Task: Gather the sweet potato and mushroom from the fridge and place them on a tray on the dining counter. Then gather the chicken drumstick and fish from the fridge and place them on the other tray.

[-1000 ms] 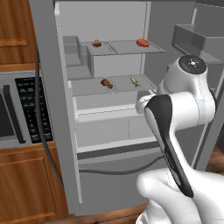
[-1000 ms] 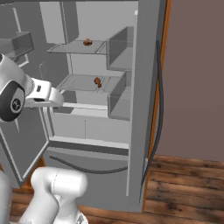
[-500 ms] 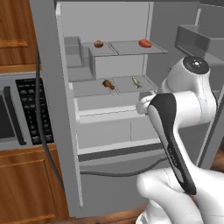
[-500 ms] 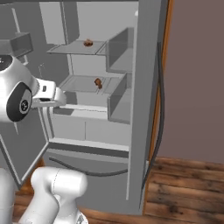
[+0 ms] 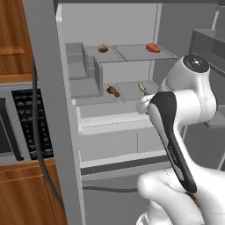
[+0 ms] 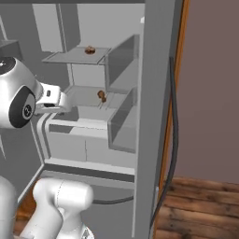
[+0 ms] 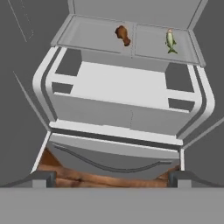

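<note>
Open fridge (image 5: pixel 110 145), doors swung wide, shelves lit grey. On the upper shelf, a small brown mushroom (image 5: pixel 103 48) at 11 o'clock and an orange-red sweet potato (image 5: pixel 152 48) at 1 o'clock. One shelf down, the drumstick (image 7: pixel 123 35) at 12 o'clock in the hand view, the fish (image 7: pixel 170 40) just right of it at 1 o'clock, the two lying apart. Gripper (image 7: pixel 112 177) spread to full width and empty, tips low at 6 o'clock, well short of both shelves.

Likely trouble, judged from here: aimed at the lower shelf, so a grab for drumstick or fish first, out of the order the task sets. Also possible: a knuckle or elbow clipping the shelf lip or the door bin (image 6: pixel 122 121) on the way up to the top shelf, since the arm sits close in front of the drawers (image 5: pixel 114 143). A round mushroom rolling off wide pads, or being nudged deeper, another risk.

Against half a second back: fridge larger and nearer in both base views, arm pushed further in, food unmoved on the shelves.
</note>
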Controlling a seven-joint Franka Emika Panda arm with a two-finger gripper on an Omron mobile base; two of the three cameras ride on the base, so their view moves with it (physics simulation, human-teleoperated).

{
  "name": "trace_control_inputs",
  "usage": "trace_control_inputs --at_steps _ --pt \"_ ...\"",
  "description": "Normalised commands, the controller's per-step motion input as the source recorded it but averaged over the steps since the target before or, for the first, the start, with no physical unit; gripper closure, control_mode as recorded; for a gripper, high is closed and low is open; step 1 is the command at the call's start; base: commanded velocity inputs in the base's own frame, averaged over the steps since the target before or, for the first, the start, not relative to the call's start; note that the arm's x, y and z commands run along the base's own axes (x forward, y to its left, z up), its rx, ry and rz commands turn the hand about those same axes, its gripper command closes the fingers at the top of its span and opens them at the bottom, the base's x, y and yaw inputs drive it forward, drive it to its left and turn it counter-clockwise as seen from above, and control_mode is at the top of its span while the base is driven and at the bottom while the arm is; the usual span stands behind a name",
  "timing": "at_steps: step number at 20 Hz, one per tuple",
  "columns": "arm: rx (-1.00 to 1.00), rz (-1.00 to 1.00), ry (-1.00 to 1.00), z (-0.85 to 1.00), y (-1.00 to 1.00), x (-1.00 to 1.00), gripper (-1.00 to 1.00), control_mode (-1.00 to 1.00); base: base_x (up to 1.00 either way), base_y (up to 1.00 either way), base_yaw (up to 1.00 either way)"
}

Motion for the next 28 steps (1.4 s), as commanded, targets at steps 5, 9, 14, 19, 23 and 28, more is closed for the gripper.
trace_control_inputs --at_steps 5,9,14,19,23,28 --pt "0.00 0.00 0.00 0.00 0.00 0.00 -1.00 1.00 0.49 0.00 0.00" --pt "0.00 0.00 0.00 0.00 0.00 0.00 -1.00 1.00 0.51 0.00 0.00" --pt "0.00 0.00 0.00 0.00 0.00 0.00 -1.00 1.00 0.56 0.00 0.00" --pt "0.00 0.00 0.00 0.00 0.00 0.00 -1.00 1.00 0.47 0.00 0.00" --pt "0.00 0.00 0.00 -0.02 0.00 0.26 -1.00 -1.00 0.21 0.00 0.00" --pt "0.00 0.01 0.09 -0.18 0.00 0.58 -1.00 -1.00 0.00 0.00 0.00"
